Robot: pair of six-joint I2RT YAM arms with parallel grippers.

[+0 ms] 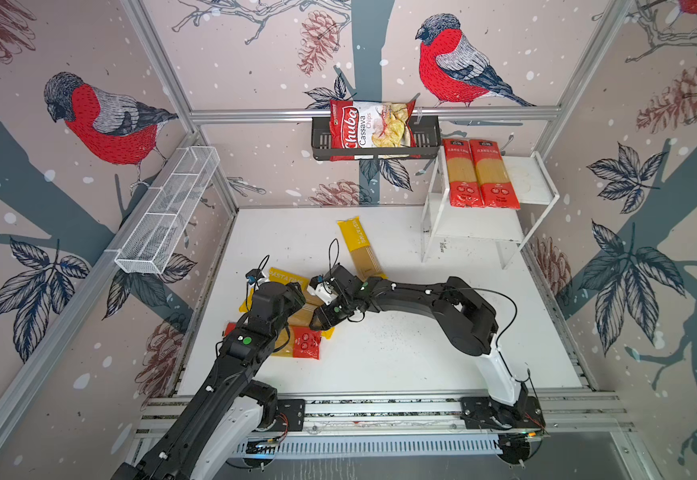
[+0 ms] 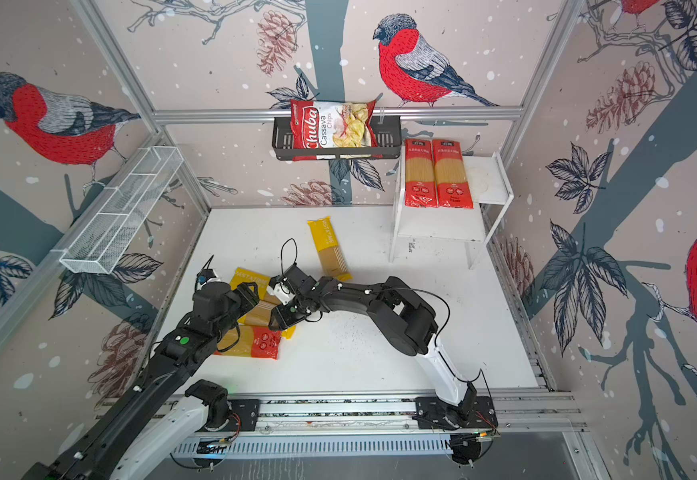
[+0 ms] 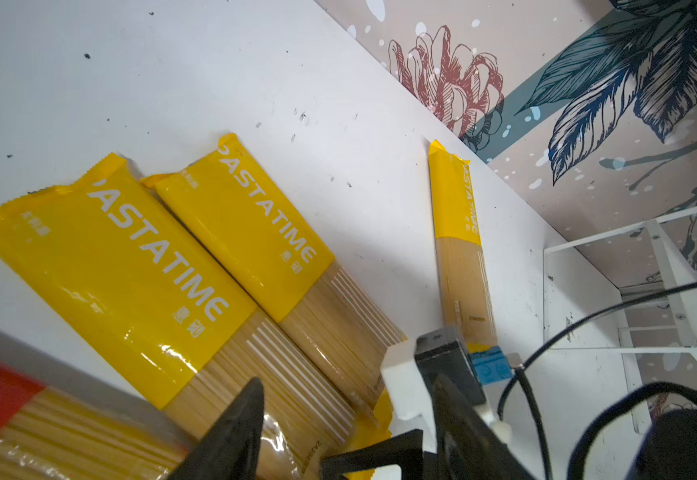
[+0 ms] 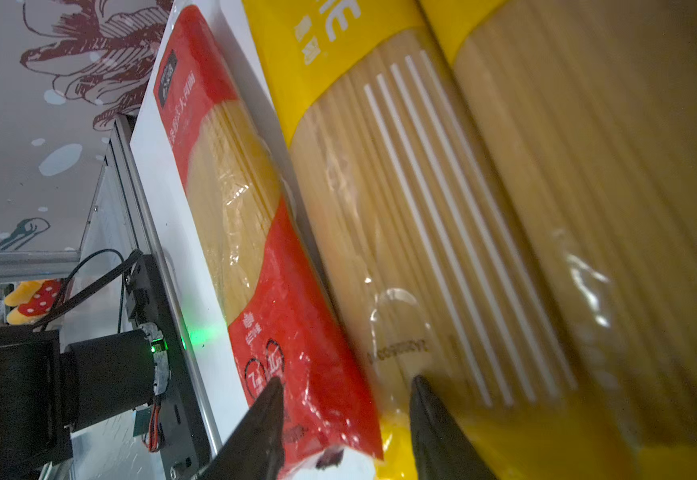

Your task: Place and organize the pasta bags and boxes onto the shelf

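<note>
Setting: white table (image 1: 401,353), bird-papered walls on three sides.
Right gripper (image 4: 347,384): reaches across the middle to the pile. Jaws apart, one tip over the red pack (image 4: 255,232), the other over a yellow pack (image 4: 380,187). Nothing is clamped.
Left gripper (image 3: 347,382): jaws apart above the same pile, close beside the right one. No grip evident.
Pile: the red pack, the yellow pack and a second yellow pack (image 4: 588,208) lie flat, edges meeting. Judged to leave little finger room.
Shelf (image 1: 534,183): well beyond both grippers. Two shelved packs (image 1: 492,174) sit side by side on top, with bare board beside them.
Obstruction: a lone pack (image 1: 361,249) lies between the grippers and the shelf. Two arms crowd one pile, a judged collision risk.
Others: chips bag (image 1: 369,124) in a black basket (image 1: 322,145) and a wire basket (image 1: 172,208), well beyond the grippers.
</note>
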